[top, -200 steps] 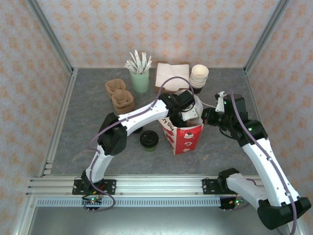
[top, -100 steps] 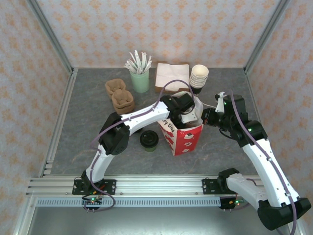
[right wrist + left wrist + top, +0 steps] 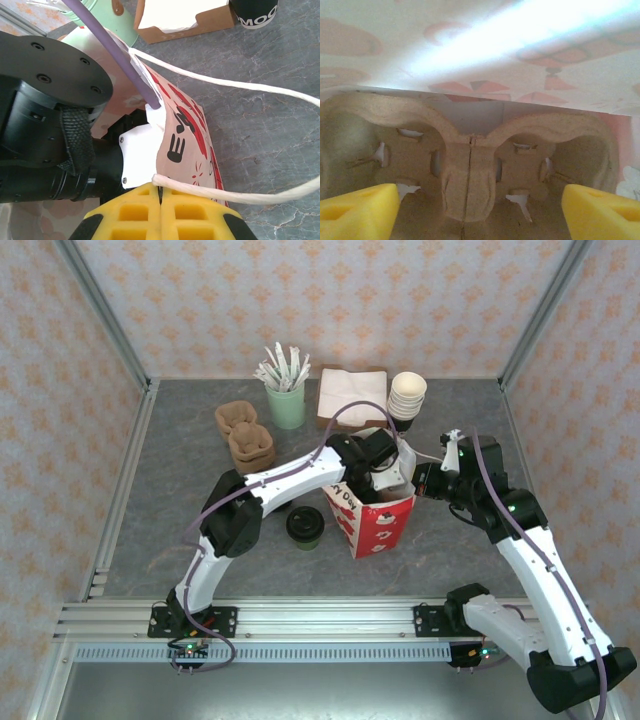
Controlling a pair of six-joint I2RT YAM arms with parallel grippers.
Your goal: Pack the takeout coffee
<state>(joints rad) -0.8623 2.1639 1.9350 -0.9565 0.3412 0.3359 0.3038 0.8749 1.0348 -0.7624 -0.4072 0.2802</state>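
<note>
The takeout coffee (image 3: 305, 525), a paper cup with a black lid, stands on the table just left of the red and white paper bag (image 3: 378, 522). My left gripper (image 3: 480, 212) is down inside the bag, open, its yellow fingertips (image 3: 360, 210) wide apart over a brown pulp cup carrier (image 3: 470, 170) on the bag's floor. Nothing sits between them. My right gripper (image 3: 161, 192) is shut on the bag's right rim (image 3: 172, 150), where the white cord handle (image 3: 225, 82) starts. In the top view the right gripper (image 3: 420, 480) sits at the bag's right edge.
Behind the bag stand a stack of cream lidless cups (image 3: 407, 397), a brown napkin box (image 3: 350, 395) and a green cup of stirrers (image 3: 285, 400). One two-cup pulp carrier lies at the back left. Framed walls close in the table on three sides.
The left gripper has opened wider; its wrist has shifted very slightly at the bag's mouth. The right gripper keeps its hold on the rim.
</note>
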